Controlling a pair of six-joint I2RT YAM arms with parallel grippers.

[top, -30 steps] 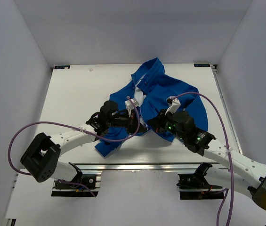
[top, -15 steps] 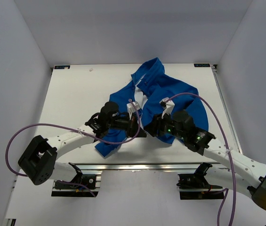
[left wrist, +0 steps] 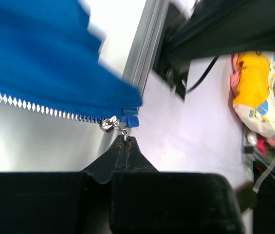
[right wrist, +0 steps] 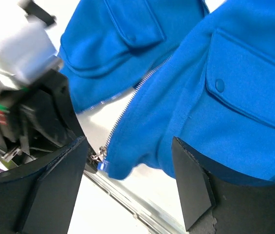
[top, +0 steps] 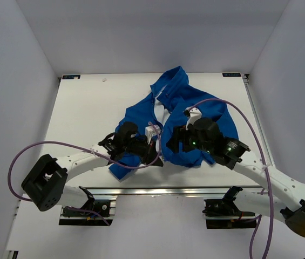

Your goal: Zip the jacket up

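Observation:
The blue jacket (top: 201, 105) lies crumpled on the white table, front open, white lining showing near the collar. In the left wrist view my left gripper (left wrist: 124, 140) is shut on the small metal zipper pull (left wrist: 123, 132), at the bottom corner of one front edge of the jacket (left wrist: 35, 53), where the zipper teeth (left wrist: 40, 109) end. From above, the left gripper (top: 156, 155) is at the jacket's near hem. My right gripper (top: 175, 138) hovers beside it, open. Its fingers straddle the hem of that same front without touching it, and the slider (right wrist: 98, 157) is by the left finger (right wrist: 54, 185).
An aluminium rail (top: 157, 191) runs along the table's near edge, just below both grippers; it also shows as the rail (right wrist: 142, 207) under the hem. White walls enclose the table (top: 87, 108). Coloured clutter (left wrist: 259, 92) lies beyond the table edge.
The right gripper has opened and let go of the jacket, drawing back slightly. The left gripper, still shut, has moved toward the near edge with the zipper pull.

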